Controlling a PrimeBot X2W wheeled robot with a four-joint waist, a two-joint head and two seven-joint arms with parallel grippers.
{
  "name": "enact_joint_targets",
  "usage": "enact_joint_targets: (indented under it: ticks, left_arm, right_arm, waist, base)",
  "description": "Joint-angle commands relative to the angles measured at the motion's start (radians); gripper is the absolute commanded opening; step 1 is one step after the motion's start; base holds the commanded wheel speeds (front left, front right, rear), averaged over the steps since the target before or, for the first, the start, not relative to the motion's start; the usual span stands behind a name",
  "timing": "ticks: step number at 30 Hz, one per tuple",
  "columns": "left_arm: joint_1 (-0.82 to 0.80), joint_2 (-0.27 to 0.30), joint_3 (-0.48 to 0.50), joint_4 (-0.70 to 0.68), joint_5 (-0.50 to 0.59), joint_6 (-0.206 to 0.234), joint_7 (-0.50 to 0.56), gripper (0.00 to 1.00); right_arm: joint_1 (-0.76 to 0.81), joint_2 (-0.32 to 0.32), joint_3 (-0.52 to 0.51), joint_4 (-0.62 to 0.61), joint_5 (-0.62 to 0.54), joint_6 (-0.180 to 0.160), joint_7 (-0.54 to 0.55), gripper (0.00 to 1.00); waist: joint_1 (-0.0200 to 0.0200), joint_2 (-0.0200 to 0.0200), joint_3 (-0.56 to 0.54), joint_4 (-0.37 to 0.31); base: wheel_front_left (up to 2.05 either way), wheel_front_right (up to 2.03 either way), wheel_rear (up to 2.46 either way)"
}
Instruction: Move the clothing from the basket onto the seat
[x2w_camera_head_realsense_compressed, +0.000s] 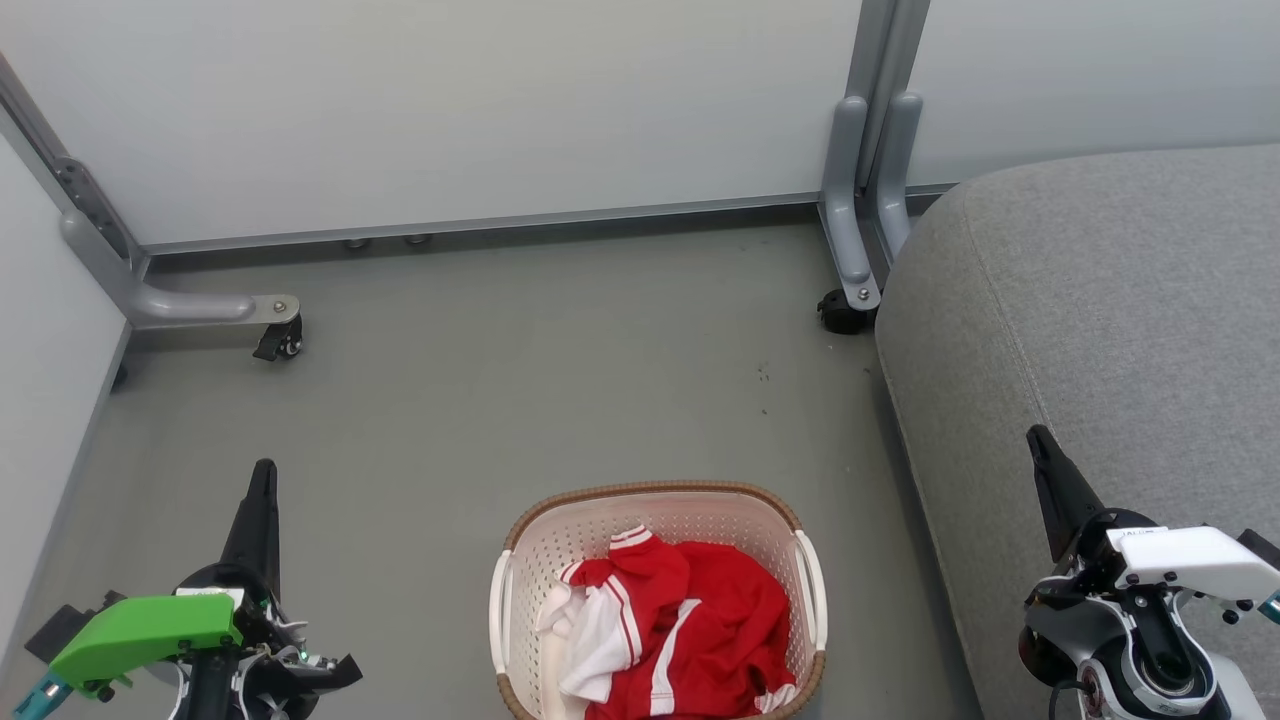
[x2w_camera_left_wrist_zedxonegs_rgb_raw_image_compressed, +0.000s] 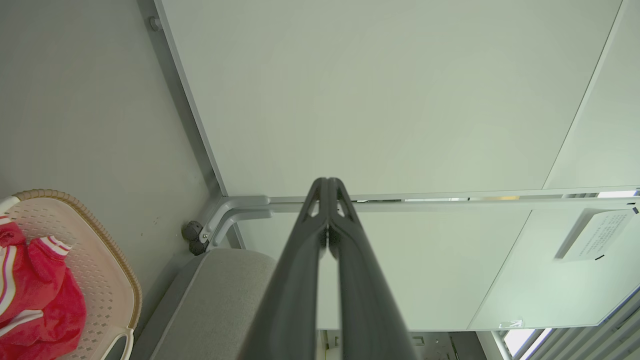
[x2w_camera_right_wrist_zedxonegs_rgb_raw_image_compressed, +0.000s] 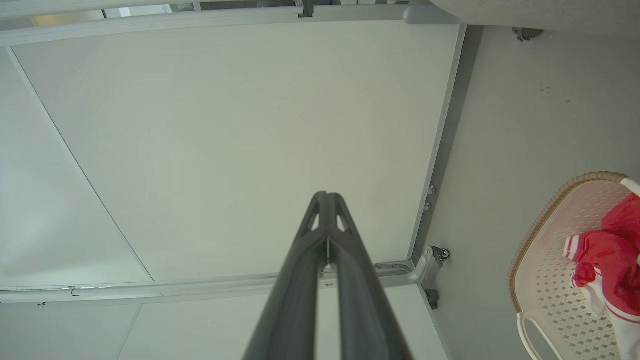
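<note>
Flanking the basket (x2w_camera_head_realsense_compressed: 650, 490) in the head view, the left gripper (x2w_camera_head_realsense_compressed: 265, 475) and right gripper (x2w_camera_head_realsense_compressed: 1040, 440) are pinched shut and empty, likely parked before reaching. The clothing (x2w_camera_head_realsense_compressed: 690, 630) lies heaped inside the basket, with the seat (x2w_camera_head_realsense_compressed: 1100, 300) just right of it. The left wrist view shows fingers (x2w_camera_left_wrist_zedxonegs_rgb_raw_image_compressed: 300, 260) pressed together, clear of the basket; the right wrist view shows likewise.

No text reads clearly; the printed sheet (x2w_camera_left_wrist_zedxonegs_rgb_raw_image_compressed: 595, 234) on the white panel (x2w_camera_left_wrist_zedxonegs_rgb_raw_image_compressed: 525, 290) is too small.
</note>
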Motion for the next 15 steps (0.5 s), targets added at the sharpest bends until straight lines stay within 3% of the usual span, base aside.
enact_joint_targets:
  ticks: [1,15]
  left_arm:
    - [-0.014,0.002,0.001,0.001,0.005,-0.006,0.002,0.00]
    - [-0.014,0.002,0.001,0.001,0.005,-0.006,0.002,0.00]
  right_arm:
    - [-0.007,-0.002,0.000,0.002,-0.004,0.001,0.002,0.00]
    - [-0.007,-0.002,0.000,0.002,-0.004,0.001,0.002,0.00]
  waist:
    - [0.0000,0.0000,0.000,0.000]
    - [0.0000,0.0000,0.000,0.000]
  base:
    - [0.00,0.00,0.00]
    - [0.00,0.00,0.00]
